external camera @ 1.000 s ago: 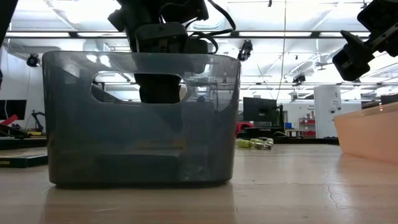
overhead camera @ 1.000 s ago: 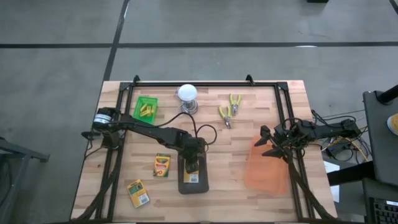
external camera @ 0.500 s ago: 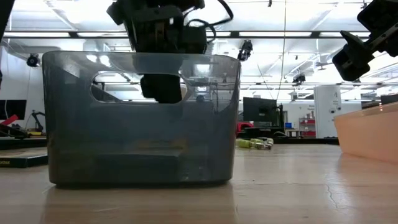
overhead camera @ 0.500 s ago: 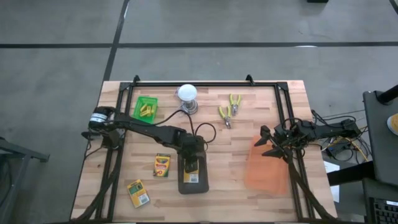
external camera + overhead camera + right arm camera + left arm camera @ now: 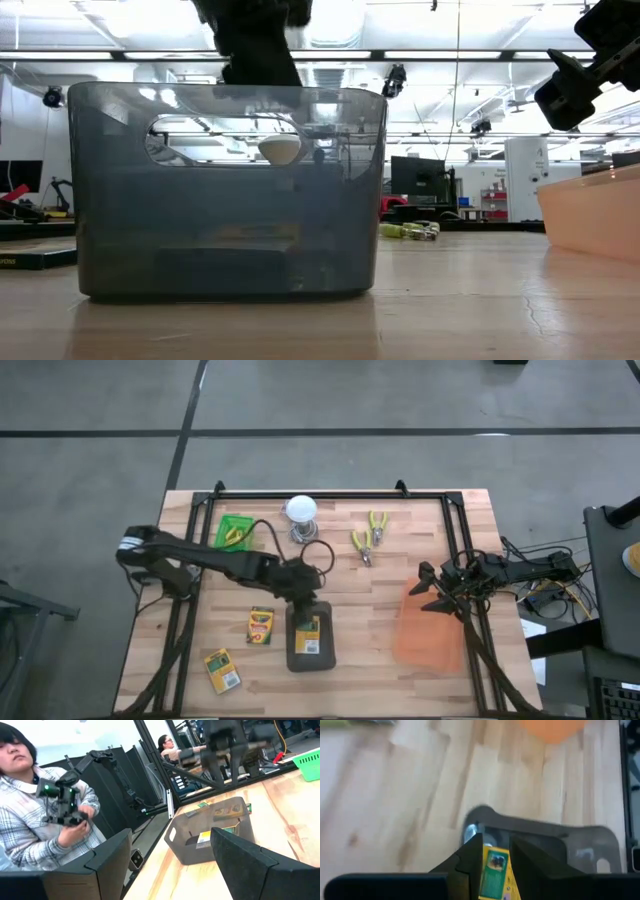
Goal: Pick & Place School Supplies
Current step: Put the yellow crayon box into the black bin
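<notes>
Your left tool (image 5: 305,600) above grey bin (image 5: 292,660), released, one crayon box (image 5: 308,639) inside bin, two boxes (image 5: 260,626) on bench (image 5: 360,600), your right tool (image 5: 428,590) spread over orange bin (image 5: 428,630).

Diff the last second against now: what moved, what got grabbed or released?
The left gripper has lifted up out of the grey bin and is still above it, empty; a crayon box lies inside the bin. Nothing newly grabbed. Unchanged: the right gripper open over the orange bin, the two crayon boxes on the table, the green tray, bulb and pliers.
</notes>
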